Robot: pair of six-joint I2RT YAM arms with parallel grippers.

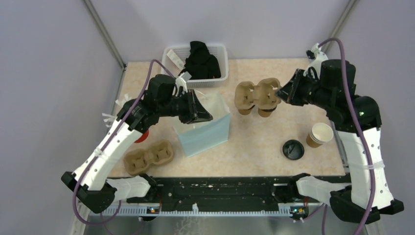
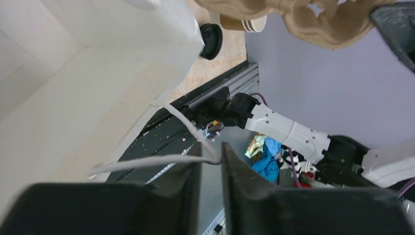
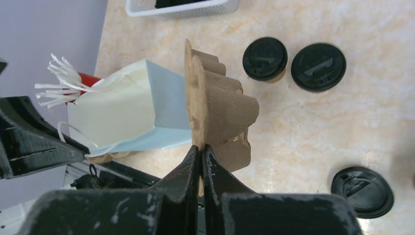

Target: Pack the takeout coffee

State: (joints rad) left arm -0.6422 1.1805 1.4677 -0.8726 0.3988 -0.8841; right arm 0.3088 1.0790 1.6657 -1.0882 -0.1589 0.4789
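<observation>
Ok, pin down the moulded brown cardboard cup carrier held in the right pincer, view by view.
Top external: the moulded brown cardboard cup carrier is just above centre, at the right pincer.
Left wrist: carrier along the top edge, right of centre.
Right wrist: carrier at centre, standing up from the pincer.
Shared landmark: the pale blue paper bag, left of the carrier in all three.

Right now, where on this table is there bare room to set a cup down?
Barest: the near-centre strip between the paper bag and the loose black lid. Also the back edge between the white basket and the right gripper, behind the raised carrier. Crowded: the left side, with bag, second carrier and left arm.
</observation>
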